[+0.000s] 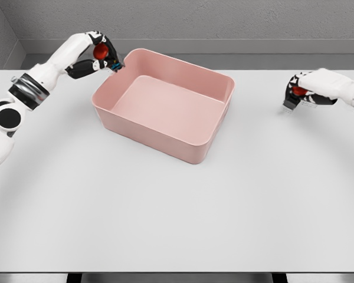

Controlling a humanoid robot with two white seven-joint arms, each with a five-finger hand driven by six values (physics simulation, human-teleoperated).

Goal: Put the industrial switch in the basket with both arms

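From the head view, two switches show, one in each hand. The left hand, at about ten o'clock, has its fingers curled around a switch with a round red button and a dark body, holding it just beside the far-left corner of the basket, above or against the rim; which one cannot be told. The right hand, at two o'clock and well apart from the basket, grips a second switch the same way, its grey body pointing down toward the counter, apparently just above it. Each switch looks small, rigid and light, probably hard plastic with a smooth domed button; the blocky body gives the surer hold, since the glossy button would likely slip. The basket is a pink rectangular tub with rounded corners, smooth stiff walls and a rolled rim, and nothing inside it. The counter is flat, matte and pale grey.
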